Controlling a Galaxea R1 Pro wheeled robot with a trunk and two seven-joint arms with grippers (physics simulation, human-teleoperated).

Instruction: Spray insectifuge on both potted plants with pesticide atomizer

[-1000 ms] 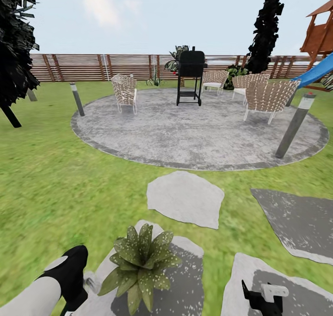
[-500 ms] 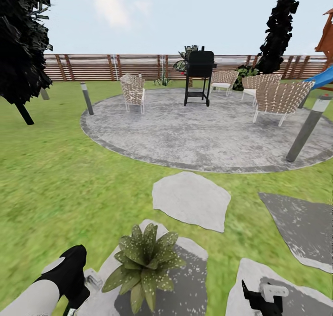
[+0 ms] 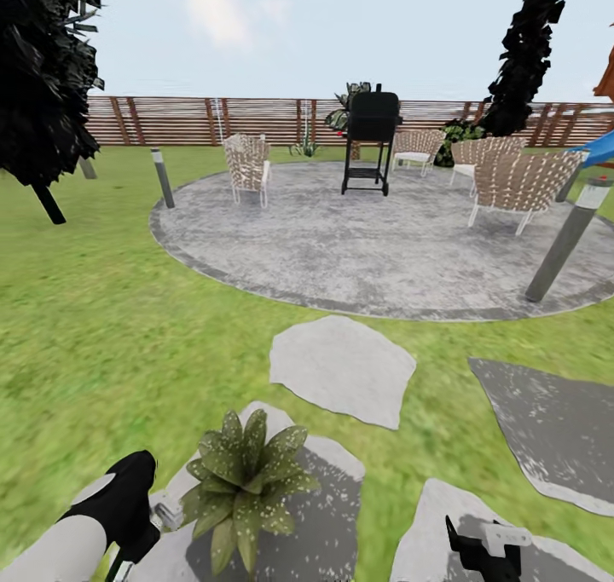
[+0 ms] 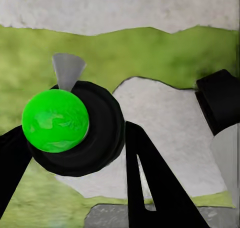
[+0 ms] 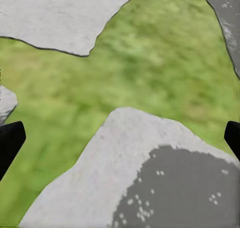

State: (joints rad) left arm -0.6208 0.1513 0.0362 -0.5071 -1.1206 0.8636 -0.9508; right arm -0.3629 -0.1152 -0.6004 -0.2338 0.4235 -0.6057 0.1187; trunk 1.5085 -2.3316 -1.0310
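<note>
One potted plant (image 3: 243, 480), a low rosette of pointed green leaves, stands on a grey stepping stone (image 3: 333, 514) near the bottom of the head view. Whitish insectifuge specks (image 3: 260, 471) dot its leaves. Just left of the plant, my left gripper (image 3: 141, 535) is shut on the pesticide atomizer (image 3: 166, 509), whose pale tip points at the plant. In the left wrist view the atomizer (image 4: 60, 120) shows as a green and black body with a pale cone nozzle (image 4: 67, 70), held between the black fingers (image 4: 150, 178). My right gripper (image 3: 486, 552) hangs open over another stone (image 5: 150, 178), holding nothing.
Lawn (image 3: 102, 335) surrounds several stepping stones (image 3: 341, 369). Beyond them lies a round paved patio (image 3: 375, 241) with wicker chairs (image 3: 247, 164), a black grill (image 3: 371, 139) and short light posts (image 3: 563, 241). A slatted fence (image 3: 188, 120) and dark trees (image 3: 43, 71) close the back.
The whole picture has shifted, so the camera has moved, turning a little to the left. Both arms keep their places in the view. The left gripper still holds the atomizer.
</note>
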